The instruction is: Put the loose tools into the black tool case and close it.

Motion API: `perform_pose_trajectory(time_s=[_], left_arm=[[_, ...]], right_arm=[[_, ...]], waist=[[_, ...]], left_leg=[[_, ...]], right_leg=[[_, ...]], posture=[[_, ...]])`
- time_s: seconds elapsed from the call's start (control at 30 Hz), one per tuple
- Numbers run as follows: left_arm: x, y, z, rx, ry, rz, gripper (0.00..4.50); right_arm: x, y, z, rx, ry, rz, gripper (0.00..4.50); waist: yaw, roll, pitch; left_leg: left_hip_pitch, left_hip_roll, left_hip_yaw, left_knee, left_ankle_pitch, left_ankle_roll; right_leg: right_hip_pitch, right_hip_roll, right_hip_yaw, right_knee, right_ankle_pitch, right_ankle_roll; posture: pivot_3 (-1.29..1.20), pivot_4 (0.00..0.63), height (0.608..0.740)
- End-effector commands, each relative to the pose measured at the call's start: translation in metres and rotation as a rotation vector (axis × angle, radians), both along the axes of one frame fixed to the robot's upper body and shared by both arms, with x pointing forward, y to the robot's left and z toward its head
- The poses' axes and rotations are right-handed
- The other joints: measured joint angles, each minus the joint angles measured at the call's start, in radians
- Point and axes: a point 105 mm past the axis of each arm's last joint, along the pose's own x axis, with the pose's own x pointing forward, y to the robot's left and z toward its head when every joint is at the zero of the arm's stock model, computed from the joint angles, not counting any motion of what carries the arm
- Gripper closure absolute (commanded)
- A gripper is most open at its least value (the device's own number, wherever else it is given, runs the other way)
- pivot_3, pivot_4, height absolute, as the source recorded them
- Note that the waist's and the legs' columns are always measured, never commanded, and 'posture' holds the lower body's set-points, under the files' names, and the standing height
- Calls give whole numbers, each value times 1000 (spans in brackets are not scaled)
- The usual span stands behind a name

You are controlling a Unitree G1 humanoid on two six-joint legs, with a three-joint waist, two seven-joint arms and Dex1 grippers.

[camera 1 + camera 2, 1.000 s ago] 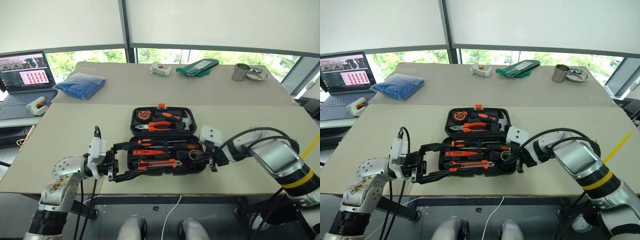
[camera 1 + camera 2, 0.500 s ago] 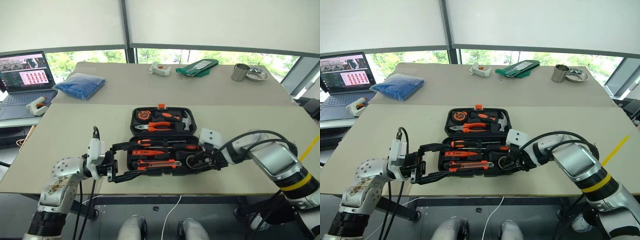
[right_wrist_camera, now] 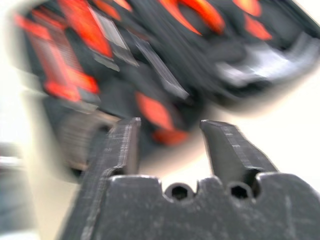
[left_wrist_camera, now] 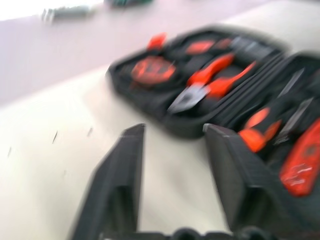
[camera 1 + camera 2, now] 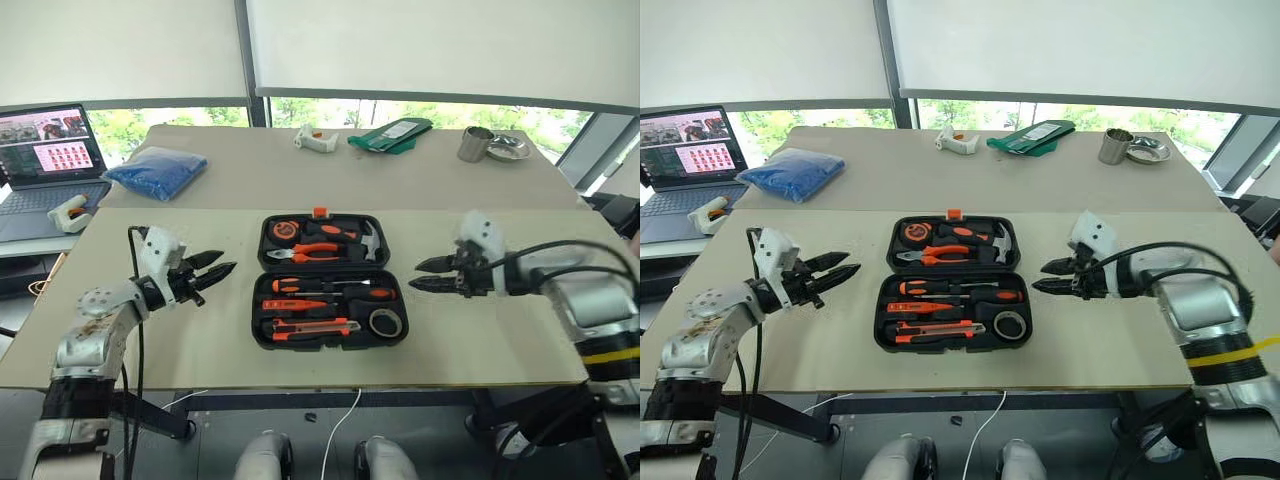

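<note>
The black tool case (image 5: 258, 322) lies open at the table's middle, its orange latch (image 5: 322, 212) on the far edge. In its near half sit two black-and-orange screwdrivers (image 5: 335, 287), the slim orange tester (image 5: 296, 304), the utility knife (image 5: 312, 327) and the grey-black roll (image 5: 385, 322). Tape measure (image 5: 287, 230), pliers (image 5: 316, 252) and hammer (image 5: 366, 240) fill the far half. My left gripper (image 5: 215, 267) hovers left of the case, open and empty, as the left wrist view (image 4: 175, 130) shows. On the other side my right gripper (image 5: 424, 273) is also open and empty (image 3: 170, 122).
A blue bag (image 5: 160, 170) and a laptop (image 5: 55, 150) are at the far left, with a white device (image 5: 72, 210) beside them. On the far table are a white tool (image 5: 317, 140), a green pouch (image 5: 392, 133), a metal cup (image 5: 478, 143) and a dish (image 5: 510, 148).
The right gripper let go of the roll, which now lies in the case, and drew away to the right. The left gripper left the case's left end, moved left and narrowed.
</note>
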Motion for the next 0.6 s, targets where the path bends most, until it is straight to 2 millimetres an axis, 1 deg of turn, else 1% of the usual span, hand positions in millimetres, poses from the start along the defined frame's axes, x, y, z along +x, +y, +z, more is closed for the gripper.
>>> perform_pose_trajectory(time_s=[0.03,0.07,0.1,0.2,0.3,0.37,0.47,0.53,0.6], left_arm=[[12,-13,-1,16,18,-1,4002],[13,-18,-6,22,47,-18,4427],[14,-24,-9,24,54,-38,4500],[22,-39,-10,17,58,-75,4500],[24,-45,-15,28,101,-105,4500],[22,-53,-18,31,125,-152,4500],[23,-60,-18,32,109,-179,4500],[17,-74,-18,12,110,-250,4500],[9,-86,-19,11,116,-316,4500]], right_arm=[[26,3,4,-78,-169,-40,3841],[31,6,-1,-95,-188,-37,4280],[34,10,-4,-96,-199,-28,4444],[47,24,-9,-59,-216,-26,4444],[49,31,-13,-34,-181,1,4444],[44,36,-17,-9,-121,37,4444],[37,41,-16,38,-79,77,4444],[23,40,-20,27,-22,130,4444],[14,39,-21,41,5,131,4444]], waist=[[-2,0,0],[-3,0,0],[-5,0,0],[-9,0,0],[-12,-1,1],[-12,-1,1],[-13,0,1],[-12,0,1],[-2,0,1]], left_leg=[[0,0,0,0,1,0],[0,0,0,0,5,6],[0,0,1,-1,5,6],[0,0,1,-1,6,6],[0,0,2,-1,6,5],[0,0,2,-1,6,5],[0,0,1,-1,6,5],[0,0,1,-1,6,5],[0,0,0,-1,6,6]], right_leg=[[0,0,0,1,0,0],[0,1,0,1,1,-2],[-1,1,0,1,2,-3],[0,2,0,1,3,-5],[1,2,0,1,3,-5],[1,2,0,1,3,-5],[1,2,0,1,3,-5],[1,2,0,2,3,-5],[1,2,0,2,3,-5]], posture=[[0,150,740],[0,150,740],[0,150,740],[0,150,740],[0,150,740],[0,150,740],[0,150,740],[0,150,740],[0,150,740]])
